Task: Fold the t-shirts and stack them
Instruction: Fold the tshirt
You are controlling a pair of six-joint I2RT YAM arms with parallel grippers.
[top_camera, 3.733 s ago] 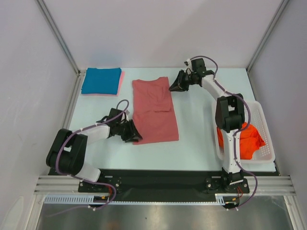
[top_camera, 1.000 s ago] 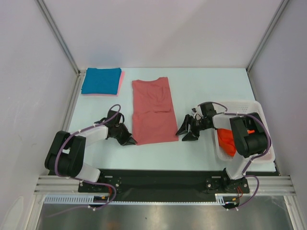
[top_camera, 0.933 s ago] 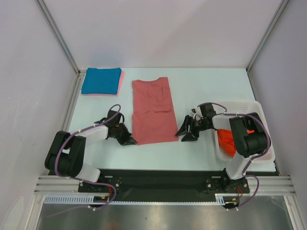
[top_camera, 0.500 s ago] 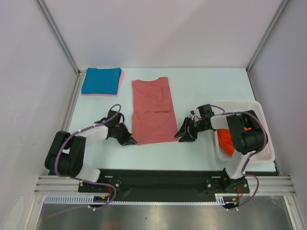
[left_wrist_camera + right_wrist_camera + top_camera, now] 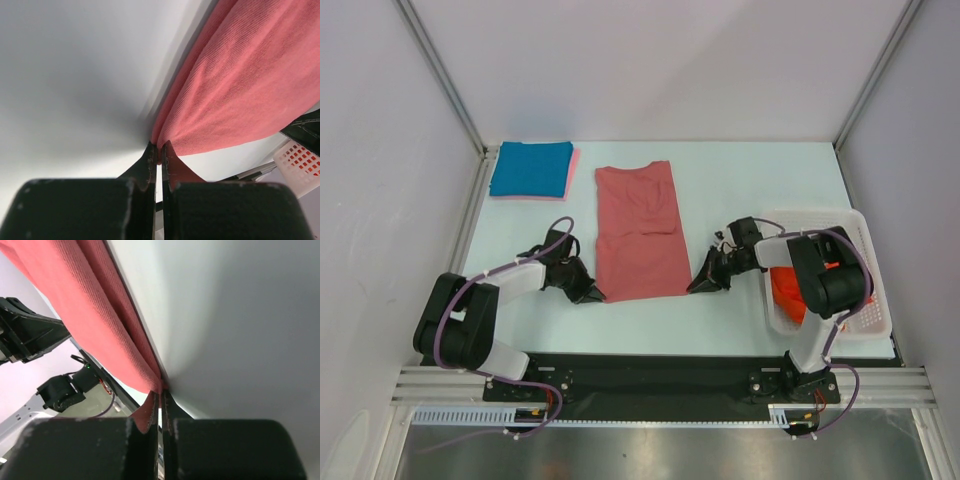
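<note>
Surface: pale table top (image 5: 750,180) boxed in by white walls (image 5: 650,60), with aluminium posts (image 5: 440,75) at the far corners; it fills the middle of the top view.

Work piece: salmon-red t-shirt (image 5: 638,230), folded into a long strip and lying flat at centre frame, running from upper middle down toward lower middle.

Left arm: my left gripper (image 5: 588,292) sits at the strip's lower-left corner in the top view. Jaws are pinched together on that corner. The left wrist view shows the cloth nipped between the two fingertips, with the rest of the shirt fanning off to the upper right of that frame.

Right arm: my right gripper (image 5: 701,283) sits at the strip's lower-right corner. Jaws are closed on the cloth. The right wrist view shows the folded hem caught at the fingertips and the shirt running off to the upper left.

Finished pile: teal-blue t-shirt (image 5: 531,168), folded square, at upper left of the table. It lies on the light pink t-shirt (image 5: 574,172), which shows only as a thin edge. The pile is well apart from the strip.

Supply: white lattice basket (image 5: 875,300) at the table's lower right, with orange-red t-shirts (image 5: 788,295) crumpled inside, partly hidden by my right arm.
</note>
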